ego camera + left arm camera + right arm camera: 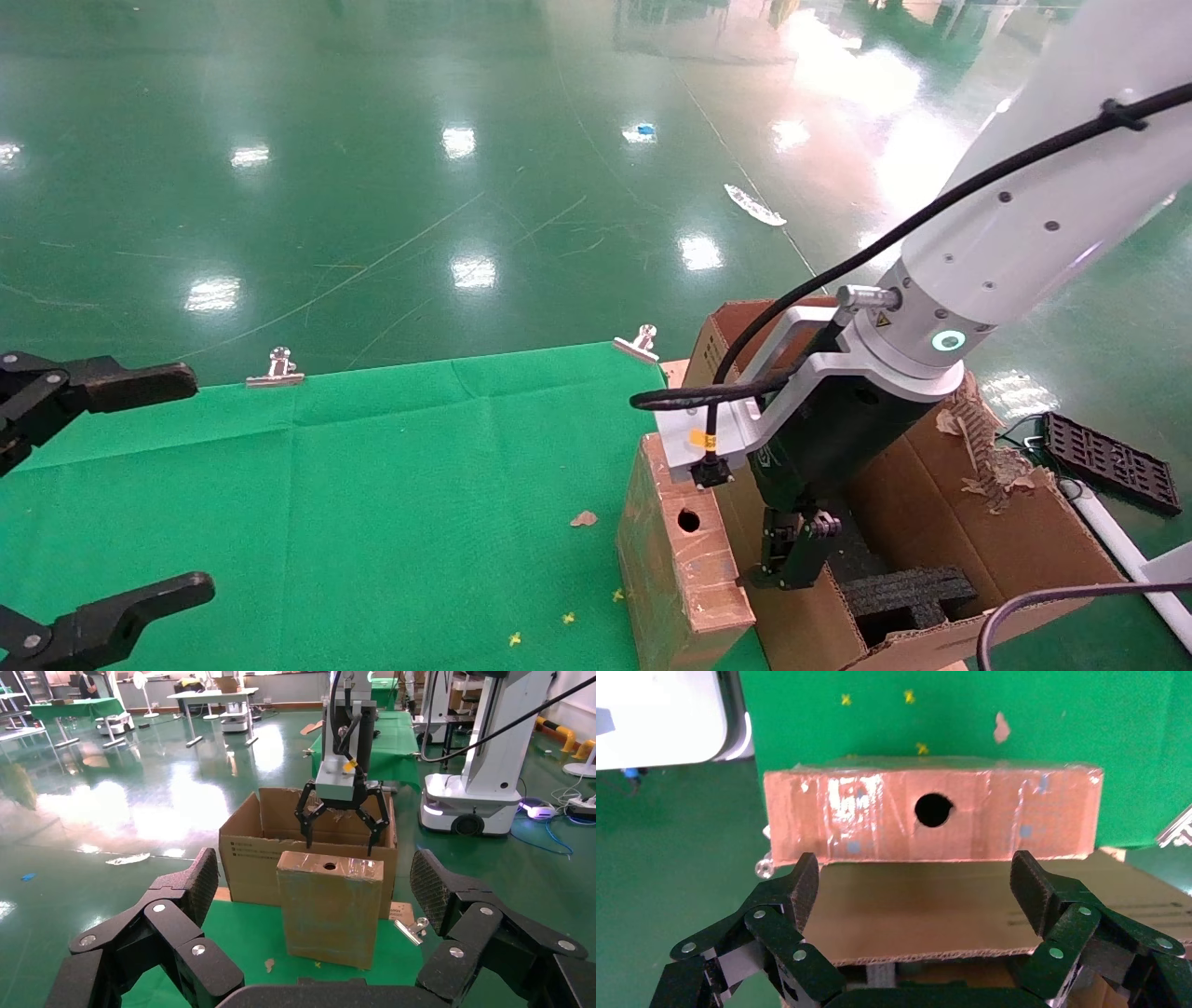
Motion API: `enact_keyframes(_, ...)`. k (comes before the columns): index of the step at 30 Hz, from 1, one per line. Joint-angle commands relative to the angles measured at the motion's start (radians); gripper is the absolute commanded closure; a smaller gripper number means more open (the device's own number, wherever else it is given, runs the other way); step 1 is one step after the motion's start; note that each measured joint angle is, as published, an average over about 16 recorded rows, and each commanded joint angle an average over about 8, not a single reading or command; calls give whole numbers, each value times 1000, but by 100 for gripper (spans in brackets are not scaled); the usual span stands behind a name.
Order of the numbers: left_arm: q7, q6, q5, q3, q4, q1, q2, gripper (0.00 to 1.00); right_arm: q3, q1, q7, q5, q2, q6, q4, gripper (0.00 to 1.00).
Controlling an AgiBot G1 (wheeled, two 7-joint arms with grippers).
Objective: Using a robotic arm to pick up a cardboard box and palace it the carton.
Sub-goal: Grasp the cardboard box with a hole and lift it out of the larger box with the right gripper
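The small cardboard box [684,559] stands upright at the right edge of the green table, its holed face [933,810] turned up. It rests right against the wall of the large carton [941,522]. My right gripper [792,564] on the white robotic arm [1015,214] hangs open over the carton's near wall [912,913], just beside the box and holding nothing. In the left wrist view the box [330,910] stands before the carton [249,860], with the right gripper [342,829] spread above them. My left gripper [144,489] waits open at the table's far left.
Two binder clips [275,373] [638,343] pin the green cloth [372,503] along its far edge. Black foam blocks [908,596] lie inside the carton. A black grid tray [1108,461] and cables lie on the floor to the right. A brown scrap [584,518] lies near the box.
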Motion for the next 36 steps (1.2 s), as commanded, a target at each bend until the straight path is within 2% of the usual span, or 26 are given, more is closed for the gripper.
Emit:
enact_keyframes(1, 0, 0, 0, 0, 0, 0, 0, 0, -45, 21, 11, 8, -13, 3, 0, 0)
enact_keyframes(8, 0, 0, 0, 1, 0, 0, 0, 0, -135, 58, 84, 18, -63, 20, -2, 0)
enact_keyframes(12, 0, 0, -1, 1, 0, 0, 0, 0, -166, 85, 195, 9, -76, 34, -9, 0)
enact_keyframes(15, 1, 0, -1, 1, 0, 0, 0, 0, -182, 107, 361, -5, -63, 57, -21, 0)
enact_keyframes(20, 1, -1, -1, 1, 0, 0, -1, 0, -195, 111, 709, 12, -19, 106, -43, 0)
enact_keyframes(23, 1, -1, -1, 2, 0, 0, -1, 0, -189, 88, 831, 70, 10, 128, -58, 0)
enact_keyframes(29, 1, -1, -1, 2, 0, 0, -1, 0, -176, 39, 852, 165, 36, 145, -101, 0)
enact_keyframes(36, 1, -1, -2, 3, 0, -1, -1, 0, -193, 9, 867, 148, 8, 155, -103, 0)
